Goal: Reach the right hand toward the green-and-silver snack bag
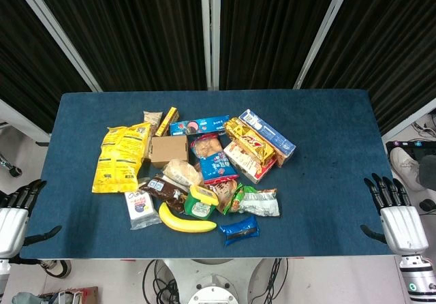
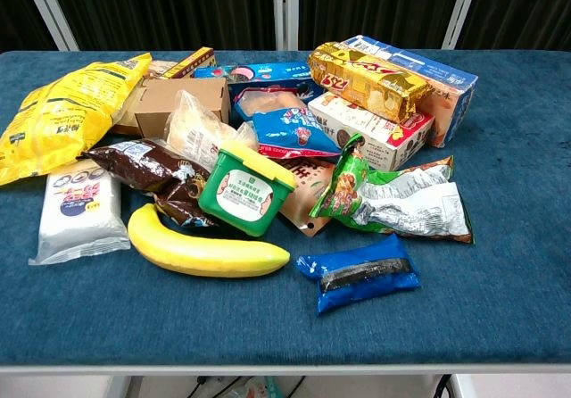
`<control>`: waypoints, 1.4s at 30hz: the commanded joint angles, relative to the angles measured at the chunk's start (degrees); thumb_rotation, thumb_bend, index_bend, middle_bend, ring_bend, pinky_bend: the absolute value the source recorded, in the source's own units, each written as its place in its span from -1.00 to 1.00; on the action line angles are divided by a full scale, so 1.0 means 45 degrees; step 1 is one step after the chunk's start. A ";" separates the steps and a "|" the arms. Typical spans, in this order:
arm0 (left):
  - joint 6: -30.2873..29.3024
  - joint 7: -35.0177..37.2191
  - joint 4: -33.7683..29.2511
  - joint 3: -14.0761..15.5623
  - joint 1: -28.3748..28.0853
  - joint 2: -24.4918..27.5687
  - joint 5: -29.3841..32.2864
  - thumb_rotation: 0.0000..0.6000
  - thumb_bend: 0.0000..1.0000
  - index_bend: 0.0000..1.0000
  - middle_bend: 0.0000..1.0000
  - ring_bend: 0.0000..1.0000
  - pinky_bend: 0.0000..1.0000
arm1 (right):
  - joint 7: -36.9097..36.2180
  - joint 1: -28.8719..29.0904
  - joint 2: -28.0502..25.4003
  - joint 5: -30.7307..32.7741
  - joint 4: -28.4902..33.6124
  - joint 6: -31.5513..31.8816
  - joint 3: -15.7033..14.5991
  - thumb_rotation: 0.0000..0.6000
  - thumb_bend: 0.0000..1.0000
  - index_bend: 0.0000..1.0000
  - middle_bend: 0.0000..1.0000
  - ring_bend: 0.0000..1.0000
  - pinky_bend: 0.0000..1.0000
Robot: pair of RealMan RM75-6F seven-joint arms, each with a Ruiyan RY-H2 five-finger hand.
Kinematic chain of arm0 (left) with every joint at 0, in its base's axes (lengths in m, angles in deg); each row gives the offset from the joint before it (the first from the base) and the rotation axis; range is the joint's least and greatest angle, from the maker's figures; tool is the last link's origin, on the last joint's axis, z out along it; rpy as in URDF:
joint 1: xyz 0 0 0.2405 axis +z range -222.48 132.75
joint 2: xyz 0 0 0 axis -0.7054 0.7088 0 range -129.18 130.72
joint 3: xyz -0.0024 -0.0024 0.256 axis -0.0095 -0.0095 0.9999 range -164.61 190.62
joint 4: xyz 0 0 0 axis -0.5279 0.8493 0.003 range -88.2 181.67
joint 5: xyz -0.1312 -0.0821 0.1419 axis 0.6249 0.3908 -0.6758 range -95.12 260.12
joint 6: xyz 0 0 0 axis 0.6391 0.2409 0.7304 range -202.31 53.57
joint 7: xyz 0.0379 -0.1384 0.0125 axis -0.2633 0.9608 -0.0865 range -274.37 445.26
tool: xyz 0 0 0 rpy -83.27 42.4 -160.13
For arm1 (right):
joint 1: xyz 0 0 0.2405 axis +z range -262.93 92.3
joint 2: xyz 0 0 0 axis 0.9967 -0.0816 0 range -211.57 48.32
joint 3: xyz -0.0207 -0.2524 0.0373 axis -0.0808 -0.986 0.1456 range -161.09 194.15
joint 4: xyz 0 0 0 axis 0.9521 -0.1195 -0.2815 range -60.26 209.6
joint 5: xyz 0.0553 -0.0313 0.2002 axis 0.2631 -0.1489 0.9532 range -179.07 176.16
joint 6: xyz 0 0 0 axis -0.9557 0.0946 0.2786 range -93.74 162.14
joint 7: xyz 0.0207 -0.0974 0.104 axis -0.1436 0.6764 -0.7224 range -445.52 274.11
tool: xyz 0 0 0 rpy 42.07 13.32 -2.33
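Observation:
The green-and-silver snack bag (image 1: 257,200) (image 2: 401,198) lies flat at the front right of the heap of snacks, green end toward the pile, silver end pointing right. My right hand (image 1: 394,212) hovers at the table's right front corner, well to the right of the bag, fingers spread and holding nothing. At the left front corner my left hand (image 1: 17,212) is likewise spread and empty. The chest view shows neither hand.
Around the bag lie a blue wrapper (image 1: 240,228) (image 2: 361,273) just in front, a banana (image 1: 184,222) (image 2: 203,250), a green tub (image 2: 246,189), a gold biscuit pack (image 2: 368,77), boxes, and a yellow chip bag (image 1: 120,157). Bare blue cloth (image 1: 327,181) separates bag and right hand.

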 commanded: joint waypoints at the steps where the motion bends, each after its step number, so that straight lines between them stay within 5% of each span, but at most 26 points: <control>1: 0.0034 -0.0042 -0.0041 -0.0007 -0.0023 0.0023 0.0007 0.57 -1.00 -0.78 -0.79 -0.73 -0.46 | -0.0037 -0.0035 -0.0020 -0.0034 0.0009 -0.0070 0.0051 1.00 -1.00 -1.00 -1.00 -1.00 -1.00; 14: 0.0058 -0.0144 -0.0254 -0.0005 -0.0072 0.0137 -0.0072 0.56 -1.00 -0.78 -0.79 -0.73 -0.46 | 0.0076 0.0041 0.0091 -0.0640 0.0154 -0.0582 0.0176 1.00 -1.00 -1.00 -1.00 -1.00 -1.00; 23: 0.0018 -0.0038 -0.0217 0.0006 -0.0019 0.0127 -0.0026 0.57 -1.00 -0.78 -0.79 -0.73 -0.46 | 0.1818 0.0974 0.0808 -0.1157 0.1191 -0.2175 0.0345 1.00 -1.00 -1.00 -1.00 -1.00 -1.00; 42: 0.0084 -0.0083 -0.0249 0.0061 -0.0020 0.0159 -0.0068 0.57 -1.00 -0.78 -0.79 -0.73 -0.46 | 0.4229 0.3754 0.3356 0.1739 0.2527 -0.6171 0.2086 1.00 -1.00 -1.00 -1.00 -1.00 -1.00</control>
